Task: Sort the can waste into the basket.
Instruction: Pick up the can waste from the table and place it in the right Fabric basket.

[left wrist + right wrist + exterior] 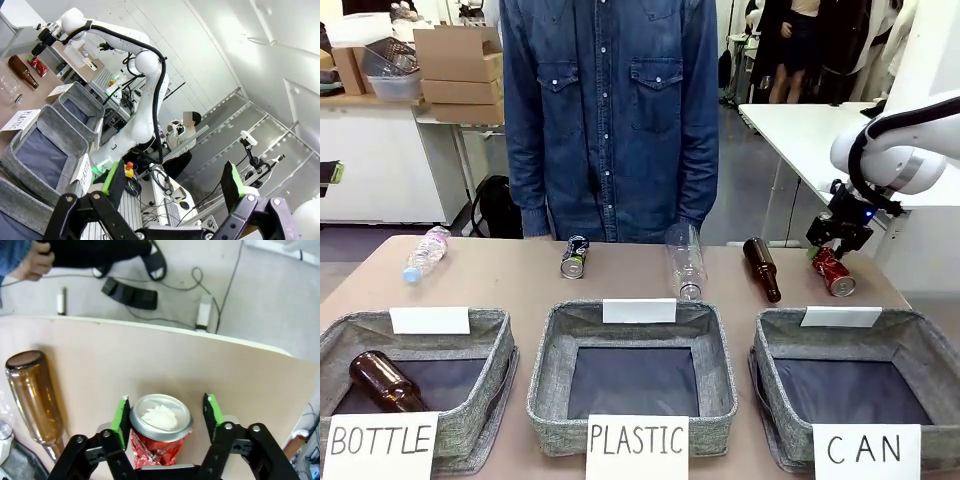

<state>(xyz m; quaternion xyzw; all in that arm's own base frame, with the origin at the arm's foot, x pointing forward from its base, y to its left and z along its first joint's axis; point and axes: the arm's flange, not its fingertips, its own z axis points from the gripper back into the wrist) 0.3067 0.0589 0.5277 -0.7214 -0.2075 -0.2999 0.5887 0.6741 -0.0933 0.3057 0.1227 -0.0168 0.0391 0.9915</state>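
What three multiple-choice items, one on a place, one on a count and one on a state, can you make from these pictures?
1. Where is the red can?
A. In the CAN basket.
B. On the table, between the jaws of the right gripper.
C. In the person's hand.

2. How many brown bottles are there?
A. One.
B. Two.
C. Four.

3. How do the jaws of the left gripper stand?
A. Wide open, holding nothing.
B. Shut on a plastic bottle.
C. Shut on the blue can.

Answers:
1 B: the green pads flank it on the tabletop.
2 B: one lies in the BOTTLE basket, one on the table.
3 A: only background shows between them.
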